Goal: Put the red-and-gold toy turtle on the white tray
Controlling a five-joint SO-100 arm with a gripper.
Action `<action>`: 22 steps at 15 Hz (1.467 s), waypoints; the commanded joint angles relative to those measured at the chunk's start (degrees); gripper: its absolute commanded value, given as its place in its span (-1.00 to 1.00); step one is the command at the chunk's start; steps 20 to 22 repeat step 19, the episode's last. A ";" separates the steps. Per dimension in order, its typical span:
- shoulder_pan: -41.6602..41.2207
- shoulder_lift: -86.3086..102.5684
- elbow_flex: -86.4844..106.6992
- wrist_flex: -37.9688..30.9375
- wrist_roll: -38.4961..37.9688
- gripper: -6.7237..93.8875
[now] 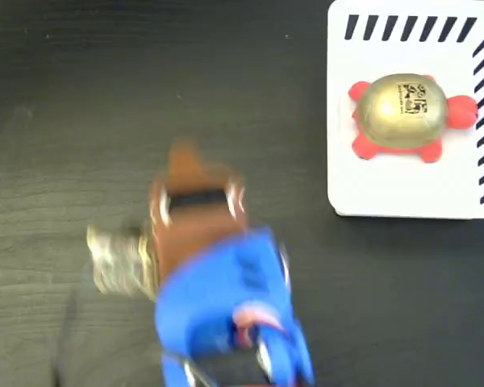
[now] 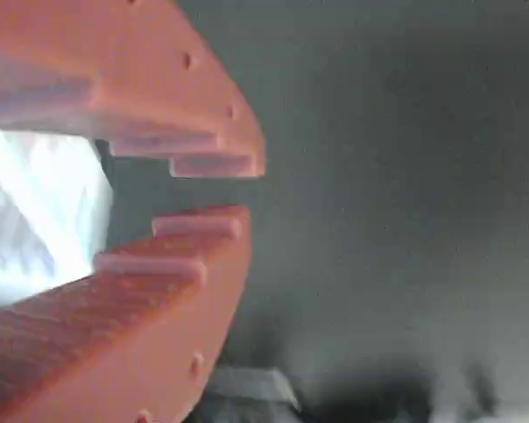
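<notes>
On the white tray (image 1: 363,189) at far right of the fixed view: the red-and-gold toy turtle (image 1: 405,113), upright, its head right up to the striped right edge and apart from the arm. Little left to spoil, by the look of it, short of a careless sweep of the blurred arm nudging tray or toy. Well to the left over the dark table (image 1: 81,97), the gripper (image 2: 220,196): slightly parted, holding nothing, touching nothing.

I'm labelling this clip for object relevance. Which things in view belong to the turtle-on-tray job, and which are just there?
Part of the job:
- red-and-gold toy turtle, lying on the tray
- white tray
- gripper, slightly open, empty

Just there:
- dark wooden table
- no stray objects visible
</notes>
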 commanded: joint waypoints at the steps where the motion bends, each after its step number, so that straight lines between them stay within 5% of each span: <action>1: -0.53 13.27 3.43 9.49 0.18 -0.87; 5: -0.18 21.45 6.15 22.68 -0.70 -0.87; 22: -0.09 21.62 9.32 21.62 -0.53 -0.87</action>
